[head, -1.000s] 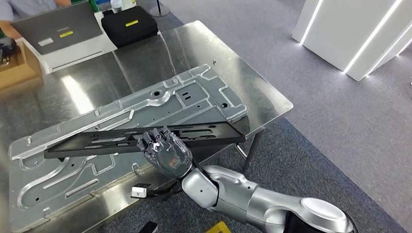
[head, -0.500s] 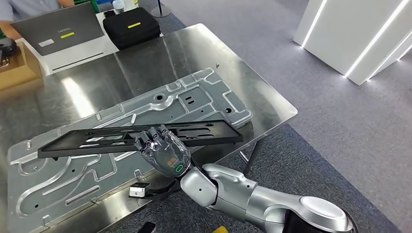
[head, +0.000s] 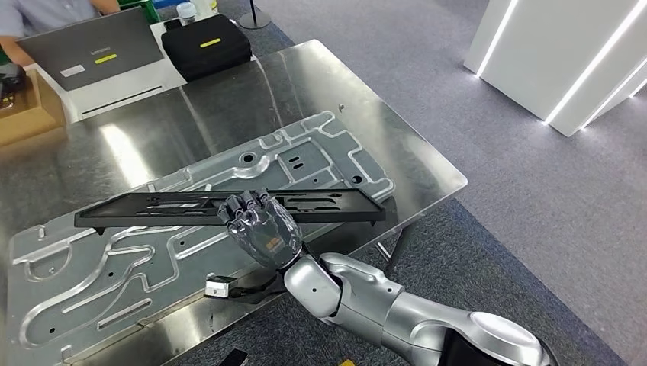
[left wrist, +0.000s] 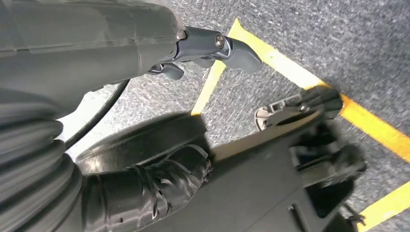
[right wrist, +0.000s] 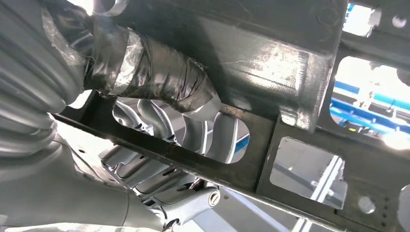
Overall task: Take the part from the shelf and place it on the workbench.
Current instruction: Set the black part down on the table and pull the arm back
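Right hand (head: 259, 229) grasps long black slotted plastic frame (head: 152, 207) mid-length for balance, centre frame, over the pressed silver metal panel (head: 320, 152). Left hand (left wrist: 159, 72): can't tell.

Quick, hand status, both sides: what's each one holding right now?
Right hand: holding the black frame part above the metal plate.
Left hand: hanging over the floor; cannot tell if open or closed.

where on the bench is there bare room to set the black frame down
Bare steel lies on the workbench between the stamped metal panel and the laptop and black case, plus the corner right of the panel. The near half is crowded: the right hand holds the black frame over the panel.
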You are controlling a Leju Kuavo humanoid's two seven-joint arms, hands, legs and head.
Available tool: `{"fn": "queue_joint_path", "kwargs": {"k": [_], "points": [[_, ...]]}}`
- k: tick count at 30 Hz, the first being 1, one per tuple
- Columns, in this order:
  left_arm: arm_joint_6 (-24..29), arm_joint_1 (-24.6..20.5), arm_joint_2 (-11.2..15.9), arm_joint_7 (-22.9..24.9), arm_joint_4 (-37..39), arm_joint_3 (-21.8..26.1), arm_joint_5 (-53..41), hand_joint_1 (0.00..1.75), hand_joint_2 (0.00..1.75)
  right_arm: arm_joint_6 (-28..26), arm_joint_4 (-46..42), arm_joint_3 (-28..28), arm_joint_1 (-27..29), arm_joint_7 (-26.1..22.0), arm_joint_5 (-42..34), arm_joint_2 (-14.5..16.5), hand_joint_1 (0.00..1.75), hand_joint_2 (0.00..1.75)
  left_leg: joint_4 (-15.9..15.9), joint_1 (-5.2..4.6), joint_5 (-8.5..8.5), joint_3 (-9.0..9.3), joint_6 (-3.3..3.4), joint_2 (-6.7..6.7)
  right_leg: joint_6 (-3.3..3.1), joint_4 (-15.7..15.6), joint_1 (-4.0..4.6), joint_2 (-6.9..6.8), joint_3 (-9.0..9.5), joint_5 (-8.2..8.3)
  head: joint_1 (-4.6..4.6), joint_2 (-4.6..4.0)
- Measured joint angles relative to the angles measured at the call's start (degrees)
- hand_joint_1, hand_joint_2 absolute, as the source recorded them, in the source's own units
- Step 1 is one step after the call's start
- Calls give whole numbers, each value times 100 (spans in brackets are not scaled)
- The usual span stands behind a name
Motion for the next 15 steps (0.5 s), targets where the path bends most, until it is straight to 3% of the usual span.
{"fn": "queue_joint_path", "kwargs": {"k": [2, 4, 7, 8, 9, 10, 11, 13, 15], "points": [[-1, -4, -1, 0, 1, -1, -5, 0, 175, 0, 51, 24, -15, 49, 0, 13, 175, 175, -30, -5, 18, -1, 87, -103, 52, -1, 11, -96, 4, -20, 2, 0], [-3, 9, -2, 0, 1, -2, -12, 0, 175, 0, 87, 54, -27, 73, 0, 31, 175, 175, -63, 12, 50, 10, 156, -198, 109, 151, -7, -78, -47, -144, 3, 0], [-8, 9, -3, 0, 1, -2, -14, 0, 175, -1, 123, 104, -40, 88, 0, 39, 175, 175, -76, 20, 64, 15, 230, -324, 154, 1103, -31, 81, -481, -636, 4, 0], [-8, 13, -2, 0, 0, -2, -14, 0, 175, -1, 137, 123, -36, 89, 0, 37, 175, 175, -72, 19, 62, 15, 237, -376, 158, 1439, -36, 102, -649, -749, 3, 0], [-8, 20, -2, 0, 0, -2, -14, 0, 175, 0, 153, 141, -31, 90, 0, 36, 175, 175, -68, 18, 61, 16, 239, -432, 156, 1610, -40, 112, -744, -759, 4, 0], [-8, 25, -2, 0, 1, -2, -14, 0, 175, 0, 166, 156, -29, 92, 0, 35, 175, 175, -63, 18, 59, 18, 238, -495, 148, 1563, -46, 124, -738, -659, 3, 0], [-8, 27, -3, 0, 1, -2, -15, 0, 175, 0, 174, 166, -31, 95, 0, 36, 175, 175, -57, 19, 56, 21, 234, -559, 133, 1300, -51, 154, -623, -471, 3, 0], [-9, 24, -9, -1, 0, -2, -16, 0, 175, 0, 183, 180, -43, 107, 0, 36, 175, 175, -43, 29, 46, 20, 216, -668, 96, 549, -65, 352, -281, -96, 4, 0], [-10, 23, -15, -2, -1, -2, -16, 0, 175, 0, 185, 187, -51, 115, 0, 35, 175, 175, -37, 39, 39, 15, 203, -711, 78, 172, -76, 529, -115, 37, 4, 0]]}}
